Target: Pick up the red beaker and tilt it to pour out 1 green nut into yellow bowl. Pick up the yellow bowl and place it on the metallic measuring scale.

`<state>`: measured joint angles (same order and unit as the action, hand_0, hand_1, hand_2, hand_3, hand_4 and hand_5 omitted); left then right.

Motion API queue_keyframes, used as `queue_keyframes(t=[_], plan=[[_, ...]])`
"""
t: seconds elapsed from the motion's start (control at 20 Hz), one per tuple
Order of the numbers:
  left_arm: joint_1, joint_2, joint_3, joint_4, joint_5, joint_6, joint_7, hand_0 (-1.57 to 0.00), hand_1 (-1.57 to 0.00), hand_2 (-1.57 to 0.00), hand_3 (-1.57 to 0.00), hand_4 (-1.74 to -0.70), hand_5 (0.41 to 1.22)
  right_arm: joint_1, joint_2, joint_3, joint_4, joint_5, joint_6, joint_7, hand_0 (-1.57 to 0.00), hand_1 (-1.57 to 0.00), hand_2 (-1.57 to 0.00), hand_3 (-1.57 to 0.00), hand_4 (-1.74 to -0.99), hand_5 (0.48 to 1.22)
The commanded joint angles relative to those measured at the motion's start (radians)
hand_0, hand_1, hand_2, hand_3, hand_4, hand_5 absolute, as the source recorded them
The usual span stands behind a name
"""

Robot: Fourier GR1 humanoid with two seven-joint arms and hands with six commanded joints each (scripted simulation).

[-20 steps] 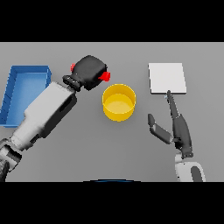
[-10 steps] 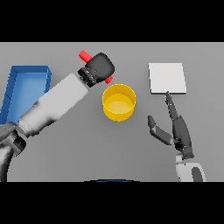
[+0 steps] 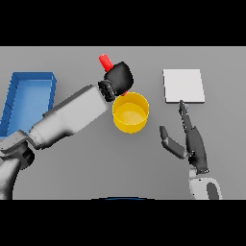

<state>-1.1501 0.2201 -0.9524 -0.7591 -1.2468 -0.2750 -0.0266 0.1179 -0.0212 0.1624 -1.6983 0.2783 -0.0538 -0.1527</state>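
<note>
My left hand (image 3: 119,77) is shut on the red beaker (image 3: 105,61), held in the air just behind the yellow bowl (image 3: 130,112). Only the beaker's red end above the hand and a red sliver below it show; the hand hides the rest. The beaker is tilted, with its lower end at the bowl's far rim. The bowl stands on the table's middle, and I see no nut in it. The metallic measuring scale (image 3: 183,85), a pale square plate, lies to the right of the bowl. My right hand (image 3: 192,140) is open, fingers straight, in front of the scale.
A blue tray (image 3: 30,99) lies at the left edge of the grey table (image 3: 96,163). My left forearm (image 3: 69,118) stretches across the space between the tray and the bowl.
My left hand has carried the beaker to the right, from beside the bowl to its far rim, turning it more. The right hand has stayed in place.
</note>
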Motion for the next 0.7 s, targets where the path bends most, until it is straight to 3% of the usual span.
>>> queue_keyframes(t=[0.0,0.2,0.65], plan=[[-0.006,-0.001,-0.020,-0.003,-0.024,0.008,0.005,-1.57,-1.57,-1.57,-1.57,-1.74,1.221,0.006,0.001,0.000,0.001,0.005,-0.005,0.000,0.00,0.00,0.00,0.00,-1.055,0.691],[-0.052,-0.018,-0.083,0.032,-0.086,-0.006,-0.033,-1.57,-1.57,-1.57,-1.57,-1.73,1.221,-0.006,-0.005,0.001,-0.001,0.027,-0.020,0.006,0.00,0.00,0.00,0.00,-1.082,0.677],[-0.164,-0.071,-0.190,0.095,-0.196,-0.070,-0.120,-1.57,-1.57,-1.57,-1.57,-1.73,1.221,0.007,-0.006,0.004,-0.013,0.034,-0.023,-0.012,0.00,0.00,0.00,0.00,-1.035,0.685]])
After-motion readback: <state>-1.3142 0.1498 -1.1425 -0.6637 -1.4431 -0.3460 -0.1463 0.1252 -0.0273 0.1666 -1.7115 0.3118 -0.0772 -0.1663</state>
